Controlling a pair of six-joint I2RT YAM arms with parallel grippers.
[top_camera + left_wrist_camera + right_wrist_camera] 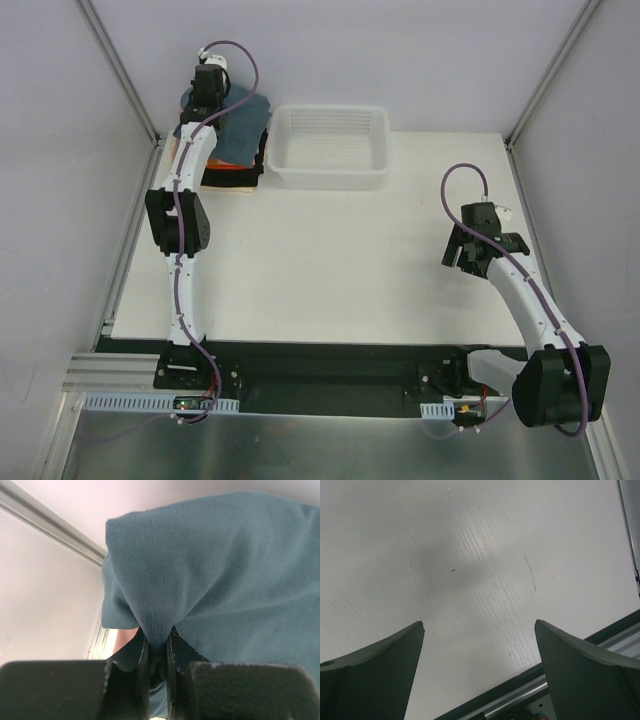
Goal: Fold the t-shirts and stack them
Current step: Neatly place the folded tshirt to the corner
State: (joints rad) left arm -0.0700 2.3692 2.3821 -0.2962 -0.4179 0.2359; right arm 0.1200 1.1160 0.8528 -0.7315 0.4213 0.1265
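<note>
The slate blue-grey t-shirt (243, 128) lies folded on top of the stack at the back left corner of the table, with black and orange-red tees (238, 176) under it. My left gripper (208, 92) reaches over the stack and is shut on a pinch of the blue-grey cloth (200, 565), which bunches up between the fingers (171, 650) in the left wrist view. A bit of pink cloth (125, 637) shows below it. My right gripper (462, 252) is open and empty above the bare table (470, 555) at the right.
A white plastic mesh basket (330, 146) stands at the back middle, just right of the stack. Metal frame posts and pale walls close in the table on the left, back and right. The table's near rail (530, 695) shows below the right gripper.
</note>
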